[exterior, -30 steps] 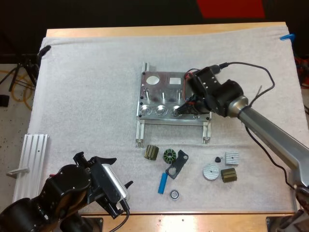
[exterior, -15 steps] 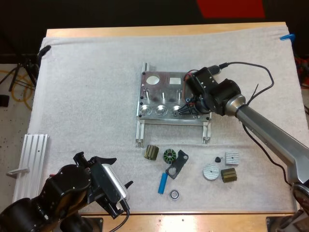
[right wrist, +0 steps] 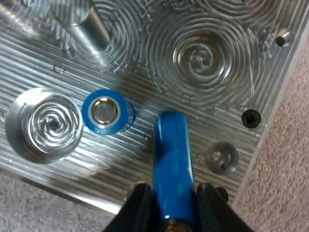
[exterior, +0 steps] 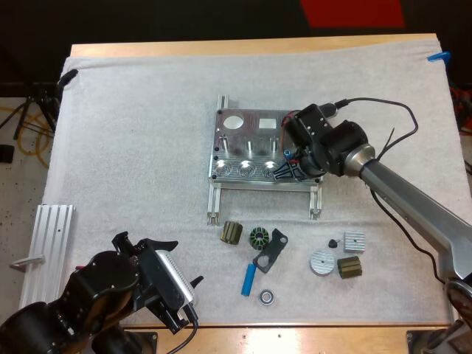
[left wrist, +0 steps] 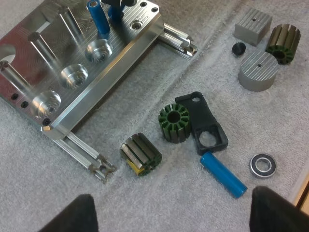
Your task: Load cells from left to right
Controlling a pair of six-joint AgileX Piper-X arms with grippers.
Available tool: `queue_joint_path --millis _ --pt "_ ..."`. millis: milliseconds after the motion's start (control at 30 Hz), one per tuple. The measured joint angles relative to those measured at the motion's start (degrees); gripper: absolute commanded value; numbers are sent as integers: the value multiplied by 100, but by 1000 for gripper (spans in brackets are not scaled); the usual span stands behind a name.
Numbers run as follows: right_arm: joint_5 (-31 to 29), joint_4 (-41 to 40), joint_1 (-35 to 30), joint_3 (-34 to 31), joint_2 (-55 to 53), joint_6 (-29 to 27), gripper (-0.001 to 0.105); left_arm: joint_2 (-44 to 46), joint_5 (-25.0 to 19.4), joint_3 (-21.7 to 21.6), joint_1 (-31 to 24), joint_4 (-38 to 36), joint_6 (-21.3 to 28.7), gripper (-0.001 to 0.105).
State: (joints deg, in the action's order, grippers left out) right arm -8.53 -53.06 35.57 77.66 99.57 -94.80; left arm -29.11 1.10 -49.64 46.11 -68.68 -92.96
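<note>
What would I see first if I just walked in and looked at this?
Probably the shiny metal fixture in the middle of the white mat, with one bright blue cylinder standing upright at its right side. The right tool hangs just over it, shut on another blue piece. Nearer the front of the mat lie small dark parts and one loose blue cylinder.

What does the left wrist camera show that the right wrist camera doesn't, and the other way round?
Left wrist view: loose parts on the mat, such as a lying blue cylinder, a green ring and a black bracket. Right wrist view: the close grip of the right hand on a blue piece. Shared: the metal block with a standing blue cylinder in one hole.
</note>
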Motion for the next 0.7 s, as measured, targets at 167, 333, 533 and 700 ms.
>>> queue_joint_path --millis 167,333,533,700 --pt "62 -12 0 0 17 0 0 0 0 0 0 0 0 65" --pt "87 -199 0 0 111 -109 0 0 0 0 0 0 0 65" --pt "151 -356 0 -11 280 -120 10 0 0 0 0 0 0 65" --pt "293 -236 0 -11 291 -209 52 0 0 0 0 0 0 65"
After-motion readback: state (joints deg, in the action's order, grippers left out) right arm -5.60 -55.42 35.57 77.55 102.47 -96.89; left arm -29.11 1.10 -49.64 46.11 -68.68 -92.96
